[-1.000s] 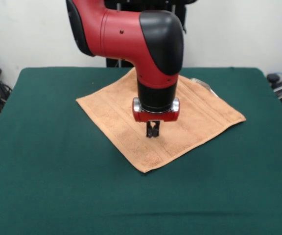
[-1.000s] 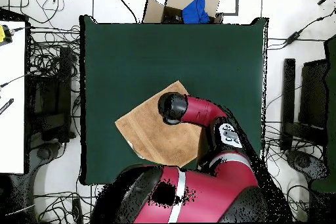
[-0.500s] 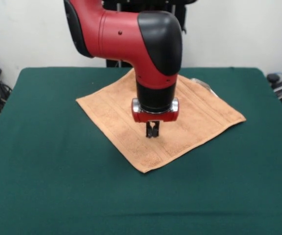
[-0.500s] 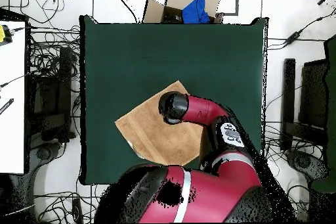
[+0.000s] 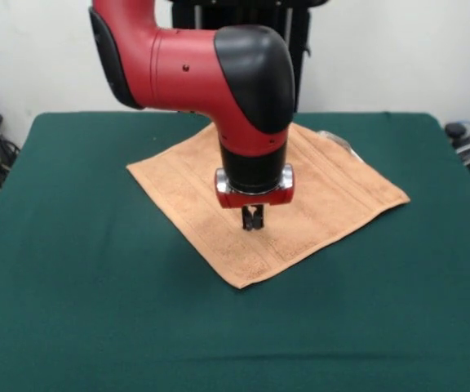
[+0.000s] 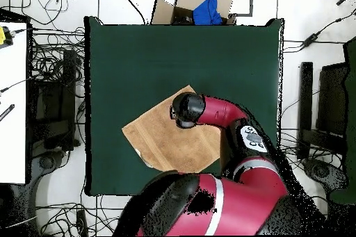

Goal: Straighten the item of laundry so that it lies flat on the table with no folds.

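While the red and black arm [image 5: 219, 73] reaches down from above, its small black claw [image 5: 253, 218] hangs over the middle of the light orange-tan terry cloth towel [image 5: 333, 196], its tips pressed together and gripping nothing; whether they touch the cloth cannot be told. Turned like a diamond, the towel [image 6: 163, 140] lies spread and flat on the dark green felt-like surface [image 5: 96, 310], a small white tag [image 5: 337, 140] showing at its far right edge in the front view.
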